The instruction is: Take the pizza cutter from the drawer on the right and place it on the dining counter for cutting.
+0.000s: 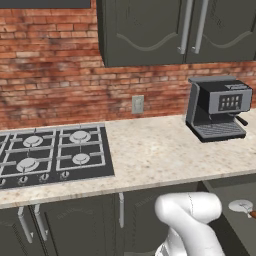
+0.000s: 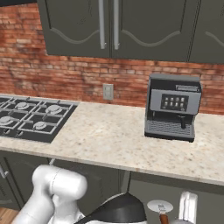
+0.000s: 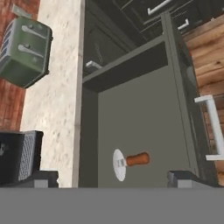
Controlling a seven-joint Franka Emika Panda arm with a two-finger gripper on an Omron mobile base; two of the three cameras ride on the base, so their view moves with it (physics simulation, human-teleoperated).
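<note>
Down in the pulled-out drawer (image 3: 144, 127) lies the pizza cutter (image 3: 129, 162), alone on the grey drawer floor, its round silvery wheel toward the worktop side and its reddish-brown handle pointing toward the drawer front. In the hand view the pincer (image 3: 113, 181) hovers above it with its jaws spread wide and nothing between them: one dark fingertip (image 3: 43, 178) sits over the edge of the beige speckled worktop (image 3: 52, 100), the other over the drawer near its front wall, and the cutter lies between the two, not touched by either. The drawer's silver bar handle (image 3: 213, 131) stands out from its front. On the worktop beside the drawer stands a green toaster (image 3: 24, 52) against the brick wall, and the dark coffee machine (image 1: 217, 107) is close to the hand. From the base cameras the worktop (image 2: 100, 135) carries the black gas hob (image 1: 50, 155) well apart from the coffee machine (image 2: 173, 107), with a wall socket (image 1: 137, 104) on the brick between them and dark wall cabinets (image 2: 118, 26) above. The cutter's wheel (image 2: 159, 206) shows low in the right base view beside the white arm (image 2: 57, 192), and again at the lower right edge of the left base view (image 1: 241, 205).
</note>
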